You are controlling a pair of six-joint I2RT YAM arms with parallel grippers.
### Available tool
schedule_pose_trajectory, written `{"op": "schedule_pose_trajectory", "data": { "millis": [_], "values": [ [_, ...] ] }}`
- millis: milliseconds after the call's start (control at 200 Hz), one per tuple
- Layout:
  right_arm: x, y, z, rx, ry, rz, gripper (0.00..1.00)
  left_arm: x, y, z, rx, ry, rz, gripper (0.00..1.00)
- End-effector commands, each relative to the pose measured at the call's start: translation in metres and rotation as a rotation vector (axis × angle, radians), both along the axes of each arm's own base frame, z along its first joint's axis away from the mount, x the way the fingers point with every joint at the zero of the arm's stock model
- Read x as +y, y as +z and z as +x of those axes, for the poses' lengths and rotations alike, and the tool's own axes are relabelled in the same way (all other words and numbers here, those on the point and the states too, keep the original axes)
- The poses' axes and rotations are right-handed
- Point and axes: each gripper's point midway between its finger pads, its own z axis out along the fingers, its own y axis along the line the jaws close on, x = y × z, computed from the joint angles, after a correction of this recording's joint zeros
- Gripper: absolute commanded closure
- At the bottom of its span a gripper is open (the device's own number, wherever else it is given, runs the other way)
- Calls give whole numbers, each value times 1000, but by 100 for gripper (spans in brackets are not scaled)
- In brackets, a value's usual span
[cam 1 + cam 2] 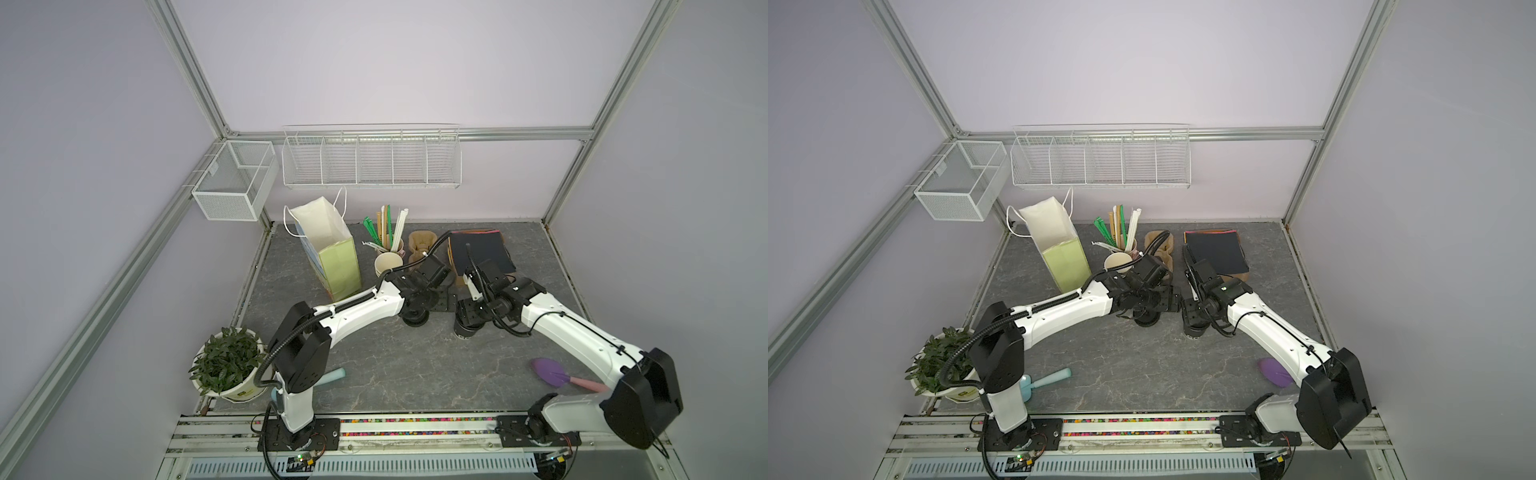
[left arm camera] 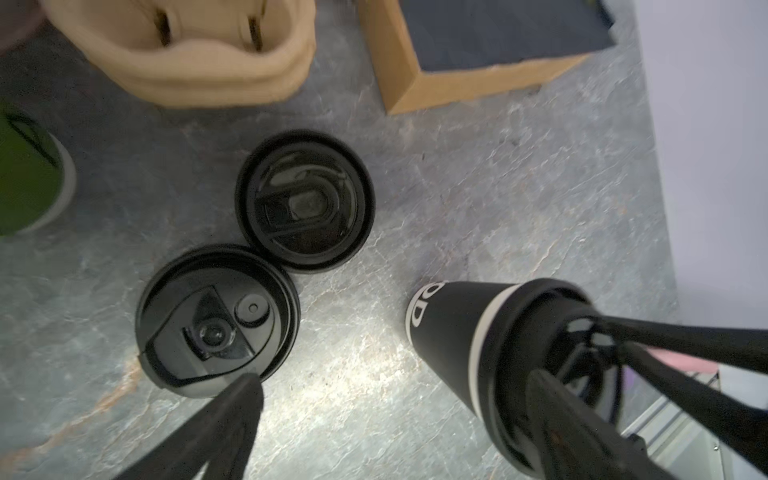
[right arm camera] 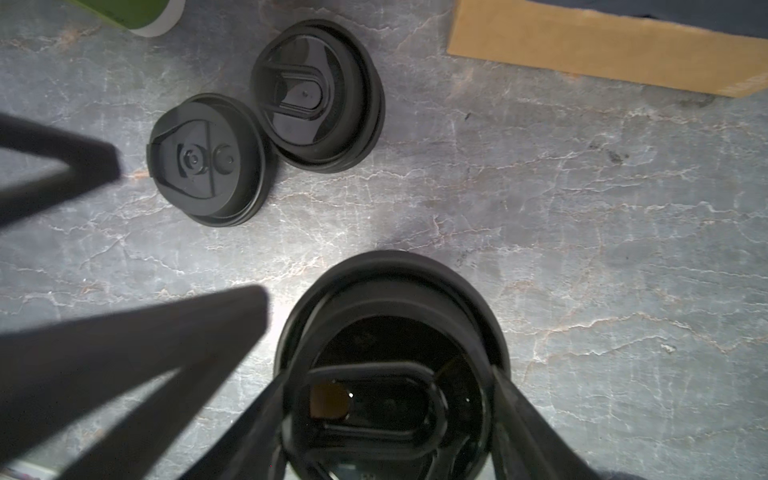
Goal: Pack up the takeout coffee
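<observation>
Clasping the takeout coffee (image 2: pixel 453 328) at its black lid (image 3: pixel 390 291), the right gripper (image 3: pixel 390 374) sets one finger against each side of the rim, its jaws partly closed to the lid's width; a hold from above like this probably serves to carry the cup upright so nothing spills; the cup, dark with a pale band under the lid, appears to stand on the grey table (image 2: pixel 498 187). The left gripper (image 2: pixel 392 382) hangs just beside it, jaws spread wide with nothing between them, one finger near the cup and the other near a loose lid (image 2: pixel 216 320); that spread, I judge, keeps it clear of the other arm's hold. A second loose lid (image 2: pixel 305 201) lies right against the first, a spare out of the way. Farther out sit a green cup (image 2: pixel 29 178), a pulp cup carrier (image 2: pixel 187 62) and a cardboard box (image 2: pixel 457 87); at the back left the paper bag (image 1: pixel 332 257) stands open-mouthed, seemingly ready to take the cup from above.
</observation>
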Motion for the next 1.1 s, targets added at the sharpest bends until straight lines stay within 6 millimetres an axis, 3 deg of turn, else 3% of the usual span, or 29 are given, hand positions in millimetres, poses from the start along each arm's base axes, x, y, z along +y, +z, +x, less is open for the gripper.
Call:
{"op": "schedule_pose_trajectory", "data": {
  "millis": [0, 455, 1094],
  "values": [
    [1, -39, -58, 292, 48, -13, 31, -2, 40, 5, -88, 19, -100, 0],
    [1, -20, -50, 249, 56, -21, 25, 31, 48, 5, -135, 97, -142, 0],
    [5, 4, -28, 179, 70, -34, 21, 28, 40, 2, -104, 72, -129, 0]
  ]
}}
